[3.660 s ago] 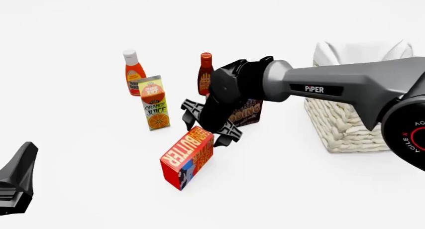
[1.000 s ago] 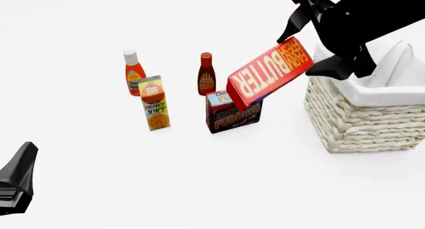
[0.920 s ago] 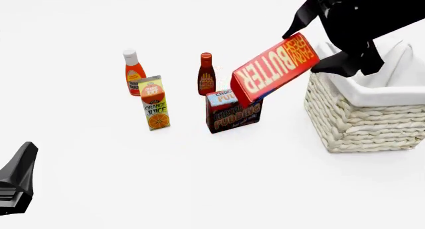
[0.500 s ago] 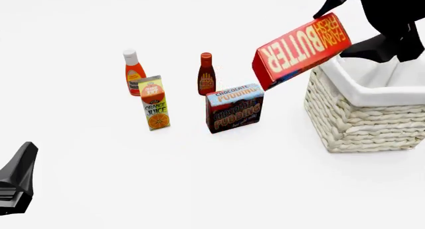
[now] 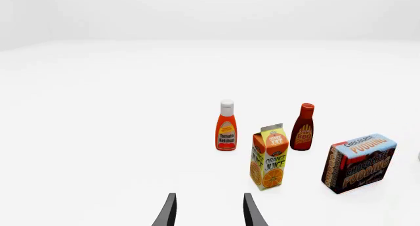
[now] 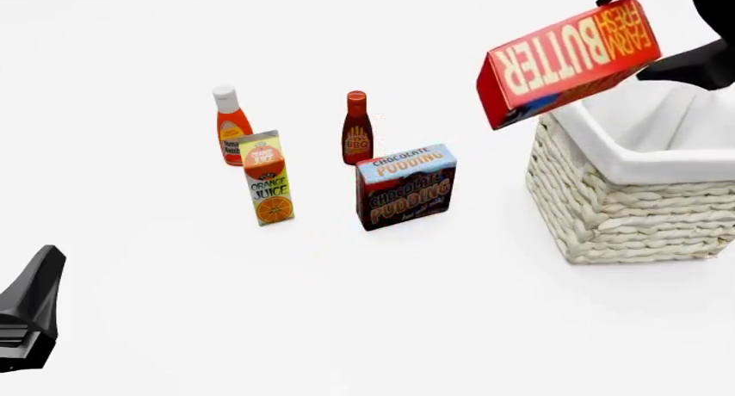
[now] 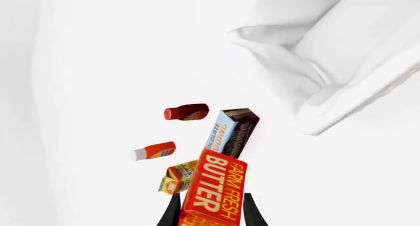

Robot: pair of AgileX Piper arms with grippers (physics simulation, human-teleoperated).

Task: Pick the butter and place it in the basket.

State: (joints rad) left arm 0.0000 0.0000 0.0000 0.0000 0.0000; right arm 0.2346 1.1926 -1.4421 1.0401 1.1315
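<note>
The butter (image 6: 569,60), a red carton with pale lettering, hangs tilted in the air by the far left corner of the basket (image 6: 626,211). My right gripper (image 6: 639,33) is shut on its right end, with most of the arm out of frame at the top right. In the right wrist view the butter (image 7: 213,191) sits between the fingers of the right gripper (image 7: 211,217), and the basket's white liner (image 7: 328,64) lies beyond. My left gripper (image 6: 29,314) rests low at the near left, and in its own wrist view the left gripper (image 5: 208,212) is open and holds nothing.
A chocolate pudding box (image 6: 405,187) stands left of the basket. Behind it is a dark BBQ sauce bottle (image 6: 357,129). Farther left are an orange juice carton (image 6: 268,178) and a ketchup bottle (image 6: 233,126).
My right gripper lifted the butter off the table and carried it up and to the right, to above the basket's left rim. The left arm stayed still.
</note>
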